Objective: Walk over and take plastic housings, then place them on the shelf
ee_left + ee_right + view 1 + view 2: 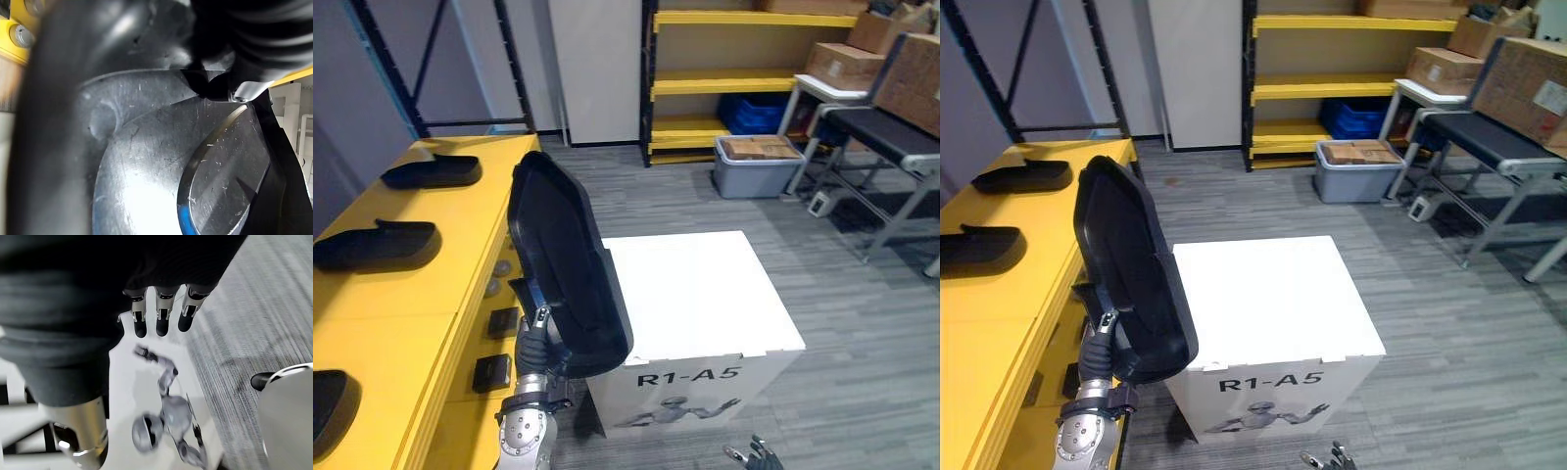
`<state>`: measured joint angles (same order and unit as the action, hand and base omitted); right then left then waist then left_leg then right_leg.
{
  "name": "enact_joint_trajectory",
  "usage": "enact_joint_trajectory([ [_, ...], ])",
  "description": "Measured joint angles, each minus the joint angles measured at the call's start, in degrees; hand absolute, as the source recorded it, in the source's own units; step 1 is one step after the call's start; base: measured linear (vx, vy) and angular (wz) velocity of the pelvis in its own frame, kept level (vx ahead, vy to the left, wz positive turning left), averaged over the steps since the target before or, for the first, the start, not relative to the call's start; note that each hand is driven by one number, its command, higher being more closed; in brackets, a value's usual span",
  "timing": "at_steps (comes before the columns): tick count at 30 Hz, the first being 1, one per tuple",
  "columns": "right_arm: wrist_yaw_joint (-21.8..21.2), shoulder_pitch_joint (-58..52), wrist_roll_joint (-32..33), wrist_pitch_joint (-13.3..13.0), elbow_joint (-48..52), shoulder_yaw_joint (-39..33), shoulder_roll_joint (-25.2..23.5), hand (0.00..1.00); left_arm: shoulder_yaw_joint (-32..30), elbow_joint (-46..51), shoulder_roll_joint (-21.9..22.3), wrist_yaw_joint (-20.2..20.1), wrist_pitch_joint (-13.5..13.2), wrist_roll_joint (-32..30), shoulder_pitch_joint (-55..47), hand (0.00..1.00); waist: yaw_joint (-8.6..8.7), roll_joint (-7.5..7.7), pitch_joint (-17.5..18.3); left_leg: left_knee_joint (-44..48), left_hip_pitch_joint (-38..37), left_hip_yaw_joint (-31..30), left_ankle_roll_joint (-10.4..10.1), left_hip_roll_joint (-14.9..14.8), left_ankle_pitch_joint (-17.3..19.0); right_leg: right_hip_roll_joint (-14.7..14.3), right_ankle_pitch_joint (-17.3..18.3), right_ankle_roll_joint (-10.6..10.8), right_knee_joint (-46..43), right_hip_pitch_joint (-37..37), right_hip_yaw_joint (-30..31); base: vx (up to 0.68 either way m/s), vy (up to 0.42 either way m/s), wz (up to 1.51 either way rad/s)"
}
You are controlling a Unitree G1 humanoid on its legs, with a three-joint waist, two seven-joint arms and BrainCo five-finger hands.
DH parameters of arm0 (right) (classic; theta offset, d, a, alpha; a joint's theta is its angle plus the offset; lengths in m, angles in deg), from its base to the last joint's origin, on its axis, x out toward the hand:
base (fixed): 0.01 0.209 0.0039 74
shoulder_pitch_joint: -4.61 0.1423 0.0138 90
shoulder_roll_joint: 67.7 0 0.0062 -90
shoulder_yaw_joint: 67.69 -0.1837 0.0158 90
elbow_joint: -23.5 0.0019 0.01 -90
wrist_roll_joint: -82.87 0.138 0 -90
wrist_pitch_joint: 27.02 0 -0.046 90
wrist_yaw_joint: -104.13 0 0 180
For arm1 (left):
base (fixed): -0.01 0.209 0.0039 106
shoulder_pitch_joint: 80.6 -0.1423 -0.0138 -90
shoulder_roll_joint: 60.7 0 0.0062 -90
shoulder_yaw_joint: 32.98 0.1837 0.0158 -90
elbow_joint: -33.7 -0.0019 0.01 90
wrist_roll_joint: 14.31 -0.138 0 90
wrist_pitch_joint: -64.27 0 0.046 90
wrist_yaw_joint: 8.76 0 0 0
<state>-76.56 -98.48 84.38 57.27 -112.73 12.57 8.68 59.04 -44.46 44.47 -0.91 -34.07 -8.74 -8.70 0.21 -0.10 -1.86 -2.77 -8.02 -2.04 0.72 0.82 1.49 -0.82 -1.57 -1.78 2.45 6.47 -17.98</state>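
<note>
Left of the white box (700, 284), three spare housings (433, 172) are laid flat on the yellow shelf (411, 299), well apart from one another. Between the shelf and the box, a black housing (563, 264) is held upright, its upper end tilted away from the box. It is gripped at its lower edge by the left hand (536, 338), whose fingers are curled round it. By the box's near right corner, the right hand (161, 316) is seen with fingers relaxed and nothing held.

You get bright, even light from overhead. The white square-topped box (705, 284) shows brightest, and a white glare patch sits on the glossy black plastic housing (146, 171).
</note>
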Motion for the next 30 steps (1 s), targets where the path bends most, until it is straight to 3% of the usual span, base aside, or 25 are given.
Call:
enact_joint_trajectory([
  [5,0.5,2.6,-1.9,0.0,-2.4,5.7,1.1,0.00,1.8,-0.1,0.1,0.6,0.0,0.0,2.7,1.00,-3.07,1.64,-2.2,1.0,2.9,-10.3,-0.4,1.7,-1.9,2.2,3.7,0.2,-3.9,-0.2,-9.7,-0.04,-0.060,1.09],
  [6,0.8,3.7,-1.9,0.0,-2.6,6.5,1.4,0.00,2.0,0.0,0.1,0.9,0.0,0.0,3.5,1.00,-4.18,1.96,-3.8,1.2,4.3,-10.4,-2.4,1.8,-1.4,3.3,4.6,0.0,-5.1,-0.6,-13.2,-0.04,-0.056,1.27],
  [7,0.8,4.3,-2.0,0.0,-2.8,6.4,1.5,0.00,2.0,0.1,0.1,0.9,0.0,0.0,3.6,1.00,-4.16,2.00,-4.3,1.7,5.5,-7.8,-2.1,1.1,-0.5,3.9,4.6,0.0,-5.2,-0.5,-15.4,-0.08,-0.040,1.71],
  [8,1.3,5.0,-2.2,-0.1,-2.9,6.3,2.0,0.00,2.3,0.1,0.2,0.9,0.0,0.0,4.0,1.00,-2.99,2.21,-5.2,5.6,9.3,0.7,-2.8,-0.7,0.5,5.1,4.8,0.2,-5.5,-0.7,-19.6,-0.09,-0.009,1.44],
  [9,1.4,5.5,-2.4,-0.1,-3.5,6.5,2.5,0.00,2.5,0.1,0.5,0.9,0.0,0.0,4.1,1.00,-2.91,2.09,-5.7,8.0,11.0,6.1,-3.2,-2.1,0.7,5.6,5.0,0.5,-6.0,-0.9,-21.1,-0.11,0.043,1.60],
  [10,1.8,6.5,-2.9,0.0,-5.1,6.5,3.6,0.00,3.0,0.1,1.3,0.9,0.0,0.0,4.1,1.00,-3.34,1.27,-6.1,12.5,13.2,15.5,-3.4,-5.1,1.4,6.5,5.4,0.9,-6.9,-1.0,-23.8,-0.06,0.127,1.07],
  [11,1.9,6.6,-2.9,0.0,-5.1,6.5,4.1,0.00,3.4,0.1,1.6,0.9,0.0,0.1,4.1,1.00,-3.30,0.96,-6.2,15.1,14.0,20.2,-2.3,-6.8,2.1,7.4,5.9,1.3,-7.7,-1.0,-25.7,-0.02,0.193,1.40],
  [12,2.3,6.7,-3.2,0.0,-5.1,6.4,4.7,0.00,4.4,0.1,1.6,0.9,0.0,0.4,4.8,1.00,-2.51,0.87,-6.1,20.1,14.7,27.4,0.8,-8.9,4.0,9.4,7.0,2.0,-9.6,-0.5,-29.6,0.01,0.178,1.21],
  [14,2.6,6.1,-3.4,0.0,-5.1,6.3,5.0,0.00,6.6,-0.1,1.4,0.9,-0.1,1.3,6.3,1.00,-1.91,0.88,-5.9,23.4,13.9,32.7,2.4,-10.2,5.7,11.7,7.8,3.0,-11.2,0.6,-33.4,0.07,0.179,1.27],
  [15,2.9,5.7,-3.6,0.0,-5.1,6.1,5.5,0.00,8.2,-0.2,1.7,0.8,-0.3,2.0,7.5,1.00,-1.00,-0.02,-5.4,21.3,12.7,34.4,1.3,-10.6,5.5,12.6,8.2,3.7,-12.5,1.8,-35.8,0.13,0.186,1.23],
  [16,2.9,5.6,-3.7,0.0,-5.1,5.9,5.9,0.00,9.0,-0.4,2.1,0.8,-0.5,2.2,8.2,1.00,-0.77,-0.94,-4.8,19.3,12.4,33.2,0.8,-9.7,6.3,12.9,8.5,4.3,-13.6,1.6,-36.6,0.19,0.232,1.12],
  [18,2.9,6.2,-3.9,0.1,-5.5,5.6,3.8,0.00,10.4,-2.3,1.6,0.9,-0.9,2.2,12.0,1.00,-1.07,0.16,-4.4,15.0,11.7,30.3,1.9,-5.5,5.7,15.5,8.4,4.8,-15.5,1.2,-37.6,0.18,0.248,0.80],
  [19,2.9,6.5,-4.0,0.1,-5.8,5.6,3.4,0.00,10.3,-2.7,1.6,1.0,-0.9,2.2,12.4,1.00,-1.09,0.28,-4.3,14.9,11.7,29.9,2.0,-4.8,5.6,16.5,8.4,4.9,-16.6,1.3,-37.7,0.14,0.232,0.66],
  [20,2.9,6.8,-4.1,0.2,-6.2,5.6,3.0,0.00,10.5,-3.1,1.6,1.0,-0.8,2.2,12.7,1.00,-1.01,0.36,-4.3,14.9,11.3,28.9,2.4,-3.2,5.8,19.1,8.8,5.5,-20.1,1.5,-37.3,0.14,0.245,0.66],
  [22,2.9,6.3,-4.1,0.7,-6.3,5.6,2.8,0.00,11.9,-3.1,1.6,1.1,-0.8,2.1,13.0,1.00,-0.77,0.49,-4.4,14.5,9.9,26.4,3.6,-0.9,6.6,23.6,9.1,5.0,-28.5,1.0,-33.0,0.19,0.304,0.84],
  [23,2.8,5.9,-3.8,0.7,-5.8,5.1,2.6,0.00,13.1,-3.1,1.5,1.1,-0.7,1.9,13.2,1.00,-0.04,0.37,-4.6,14.0,8.7,23.4,4.6,-0.1,7.4,25.4,9.1,2.4,-36.2,-1.8,-25.4,0.20,0.200,1.24],
  [24,2.7,6.5,-4.0,0.7,-5.8,5.4,2.5,0.00,13.9,-3.3,0.6,1.3,-0.8,1.1,13.8,1.00,1.12,0.35,-4.8,13.9,8.3,19.5,4.9,0.0,7.9,20.8,14.0,2.7,-39.8,-6.3,-10.2,0.14,0.092,1.18],
  [25,2.8,6.5,-4.0,0.7,-5.6,5.3,2.5,0.00,13.9,-3.3,0.6,1.4,-0.8,0.8,13.9,1.00,1.38,0.48,-4.7,13.8,8.2,18.8,4.9,0.0,7.9,19.4,15.1,2.8,-39.9,-7.1,-7.0,0.13,-0.025,1.22],
  [26,2.8,6.4,-4.0,0.7,-4.8,5.3,2.7,0.00,13.9,-3.3,0.5,1.9,-0.8,-0.3,14.0,1.00,2.06,0.41,-4.8,13.8,7.7,16.1,4.9,0.1,7.9,14.4,17.8,2.9,-39.9,-9.8,2.4,0.07,-0.044,0.81],
  [29,2.9,5.1,-3.6,0.7,-2.1,5.3,2.7,0.00,14.9,-3.4,0.5,3.3,-0.8,-2.8,14.6,1.00,2.28,0.47,-4.8,14.0,5.4,9.7,4.5,0.9,8.0,6.1,19.4,3.1,-38.3,-14.3,17.1,0.13,-0.096,1.13],
  [30,2.9,4.5,-3.4,0.7,-1.1,5.3,2.6,0.00,15.3,-3.4,0.5,3.6,-0.8,-3.7,15.0,1.00,2.34,0.52,-4.8,14.7,5.7,8.0,4.2,1.0,8.2,4.9,19.4,3.2,-37.3,-14.6,19.3,0.13,-0.204,1.70],
])
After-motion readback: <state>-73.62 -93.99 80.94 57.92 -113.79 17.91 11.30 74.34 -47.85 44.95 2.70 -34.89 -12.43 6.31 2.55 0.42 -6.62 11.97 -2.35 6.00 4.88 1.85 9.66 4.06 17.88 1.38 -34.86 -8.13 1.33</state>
